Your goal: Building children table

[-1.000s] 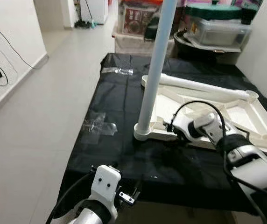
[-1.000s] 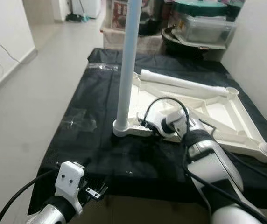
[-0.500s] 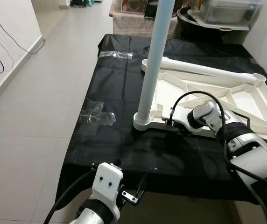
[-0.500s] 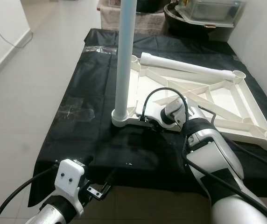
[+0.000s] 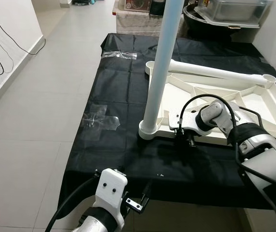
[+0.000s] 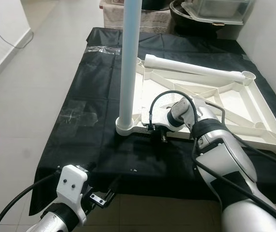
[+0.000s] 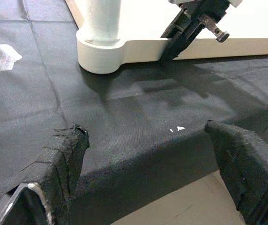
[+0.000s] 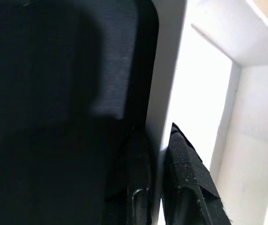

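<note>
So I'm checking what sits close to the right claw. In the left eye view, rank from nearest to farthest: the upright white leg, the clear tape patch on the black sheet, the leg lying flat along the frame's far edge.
1. Upright white leg, just to the robot's left of the right claw.
2. Leg lying flat, beyond the claw along the frame's far edge.
3. Clear tape patch, farther left on the black sheet.

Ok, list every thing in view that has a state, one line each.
Table top: upside down on the black sheet, ribs facing up.
Upright leg: standing in its corner socket.
Loose leg: lying flat across the far edge.
Right gripper: shut on the table top's near rim.
Left gripper: open, holding nothing, at the black sheet's near edge.
</note>
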`<state>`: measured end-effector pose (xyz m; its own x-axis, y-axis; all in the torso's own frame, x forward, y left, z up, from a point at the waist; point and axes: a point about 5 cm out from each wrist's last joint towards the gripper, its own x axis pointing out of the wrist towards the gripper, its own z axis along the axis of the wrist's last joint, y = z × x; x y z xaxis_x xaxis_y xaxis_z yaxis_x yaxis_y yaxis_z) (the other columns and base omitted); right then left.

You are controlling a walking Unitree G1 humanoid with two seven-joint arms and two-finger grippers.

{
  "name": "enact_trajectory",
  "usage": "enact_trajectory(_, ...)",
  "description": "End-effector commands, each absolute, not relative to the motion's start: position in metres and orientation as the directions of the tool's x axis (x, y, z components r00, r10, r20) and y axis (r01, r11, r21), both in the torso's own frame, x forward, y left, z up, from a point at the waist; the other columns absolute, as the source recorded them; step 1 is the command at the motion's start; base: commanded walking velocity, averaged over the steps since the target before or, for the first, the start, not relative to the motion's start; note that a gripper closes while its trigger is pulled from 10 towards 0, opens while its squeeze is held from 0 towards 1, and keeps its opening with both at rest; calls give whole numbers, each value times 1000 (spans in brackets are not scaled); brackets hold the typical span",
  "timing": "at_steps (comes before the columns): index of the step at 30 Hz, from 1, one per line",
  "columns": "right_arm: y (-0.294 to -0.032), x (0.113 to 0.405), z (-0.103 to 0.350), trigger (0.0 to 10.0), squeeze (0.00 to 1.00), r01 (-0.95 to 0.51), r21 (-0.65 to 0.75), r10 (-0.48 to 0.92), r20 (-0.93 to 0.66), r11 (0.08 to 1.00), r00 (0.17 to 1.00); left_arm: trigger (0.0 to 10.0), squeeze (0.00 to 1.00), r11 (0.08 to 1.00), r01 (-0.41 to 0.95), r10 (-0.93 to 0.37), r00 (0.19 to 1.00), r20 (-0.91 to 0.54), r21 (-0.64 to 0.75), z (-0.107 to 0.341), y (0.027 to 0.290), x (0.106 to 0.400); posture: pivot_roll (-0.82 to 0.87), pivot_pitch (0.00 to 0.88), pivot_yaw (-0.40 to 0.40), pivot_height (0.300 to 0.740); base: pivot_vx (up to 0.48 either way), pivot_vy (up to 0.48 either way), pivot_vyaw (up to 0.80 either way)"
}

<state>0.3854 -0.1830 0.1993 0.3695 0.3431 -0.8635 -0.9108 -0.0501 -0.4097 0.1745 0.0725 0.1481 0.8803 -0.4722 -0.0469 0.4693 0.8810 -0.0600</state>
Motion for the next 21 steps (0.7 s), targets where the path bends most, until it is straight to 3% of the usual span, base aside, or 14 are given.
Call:
enact_trajectory(1, -185, 375, 180, 0, 0, -908, -331, 242, -932, -258, 271, 10000, 0, 876, 477, -481, 874, -64, -69, 147, 71, 173, 162, 188, -92, 740, 0, 0, 0)
enact_trajectory(2, -185, 375, 180, 0, 0, -908, -331, 242, -932, -258, 271, 10000, 0, 876, 477, -481, 874, -64, -69, 147, 71, 173, 162, 188, -92, 740, 0, 0, 0)
enact_trajectory(4, -189, 372, 178, 0, 0, -865, -304, 158, -952, -398, 262, 10000, 0, 876, 477, -481, 874, -68, -69, 147, 71, 174, 158, 185, -90, 740, 0, 0, 0)
enact_trajectory(6, -194, 369, 178, 0, 0, -845, -268, 106, -963, -463, 247, 10000, 0, 877, 476, -480, 874, -71, -70, 147, 71, 175, 158, 184, -90, 740, 0, 0, 0)
enact_trajectory(18, -202, 367, 177, 0, 0, -822, -237, 47, -967, -518, 249, 10000, 0, 878, 473, -477, 875, -76, -70, 146, 71, 176, 156, 176, -94, 740, 0, 0, 0)
enact_trajectory(19, -199, 369, 177, 10000, 0, -818, -269, 73, -960, -508, 270, 10000, 0, 879, 473, -477, 875, -77, -70, 146, 71, 176, 159, 175, -92, 740, 0, 0, 0)
enact_trajectory(21, -196, 369, 177, 10000, 0, -812, -296, 104, -953, -504, 284, 10000, 0, 879, 472, -476, 876, -79, -70, 146, 71, 176, 161, 172, -92, 740, 0, 0, 0)
